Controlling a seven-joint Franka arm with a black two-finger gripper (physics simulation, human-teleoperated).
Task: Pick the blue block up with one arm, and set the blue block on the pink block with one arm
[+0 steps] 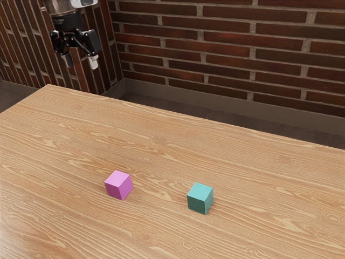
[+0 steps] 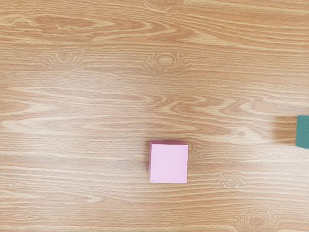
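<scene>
My black two-finger tool [image 1: 80,58] hangs open and empty, high over the wooden tabletop [image 1: 259,162]; the blue-green cube [image 1: 200,197] lies past the pink cube [image 1: 118,184], toward the exterior view's right.

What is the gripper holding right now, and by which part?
Nothing. The gripper hangs open, high above the table; the blue block and pink block sit on it, apart.

Wrist view: the frame edge cuts the blue block [image 2: 303,130]; you see a narrow strip of it, so its full outline can't be read there. Exterior view: the arm [image 1: 69,8] is cropped by the top edge just above the gripper [image 1: 81,62]; the table [image 1: 54,135] runs past the exterior view's left, right and lower edges
</scene>
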